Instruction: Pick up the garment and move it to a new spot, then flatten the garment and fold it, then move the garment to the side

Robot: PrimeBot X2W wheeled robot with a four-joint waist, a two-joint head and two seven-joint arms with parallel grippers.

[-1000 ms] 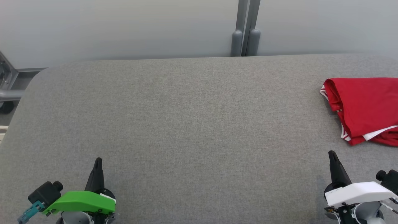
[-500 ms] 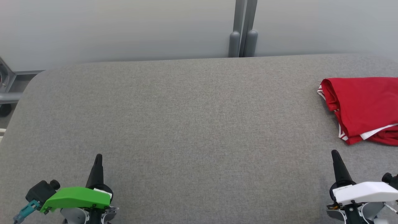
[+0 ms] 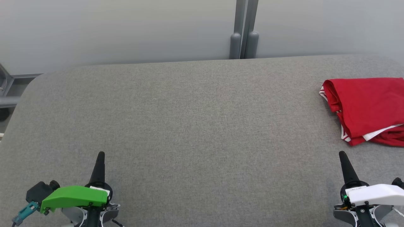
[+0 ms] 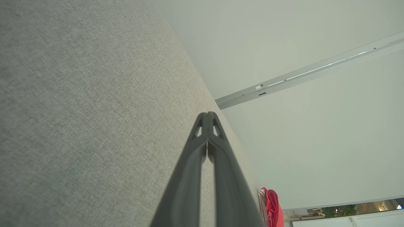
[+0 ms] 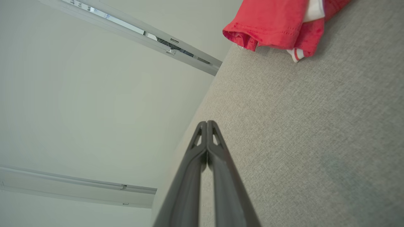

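- Where it sits low over the grey table [image 3: 202, 126], my left gripper [image 3: 100, 156] has its fingers pressed together, empty.
- My right gripper [image 3: 342, 156] is pressed together too, empty.
- The red garment [image 3: 369, 108] lies folded ahead-right of it, apart.

Your left claw [image 3: 100, 155] is a dark, tapering spike under a bright green cover [image 3: 75, 197], with a black camera [image 3: 39, 191] and a teal plug [image 3: 24, 212] beside it. Your right claw [image 3: 342, 154] looks the same but wears a white cover [image 3: 375, 194] with a small green light [image 3: 345, 197].

Closed right hand [image 5: 207, 122] points toward folded red garment [image 5: 271, 23].
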